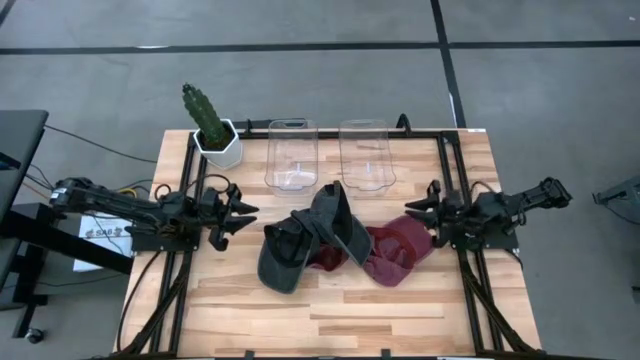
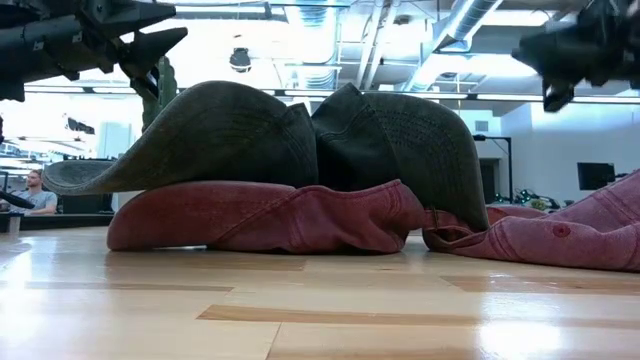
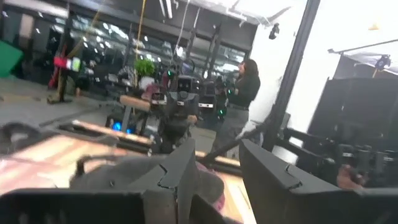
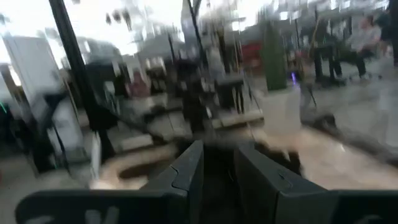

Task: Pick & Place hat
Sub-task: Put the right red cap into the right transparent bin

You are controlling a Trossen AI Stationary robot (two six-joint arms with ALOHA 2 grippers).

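Dark green hat (image 1: 305,240) lies mid-surface, overlapping a maroon hat (image 1: 395,252). Soft, light, floppy fabric; the stiff brim looks the best place to pinch. Left hand (image 1: 238,215) and right hand (image 1: 412,212) hover either side, fingers parted, holding nothing.

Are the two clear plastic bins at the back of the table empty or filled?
Empty. In the high view the left clear plastic bin and the right clear plastic bin show only bare wood through their bottoms.
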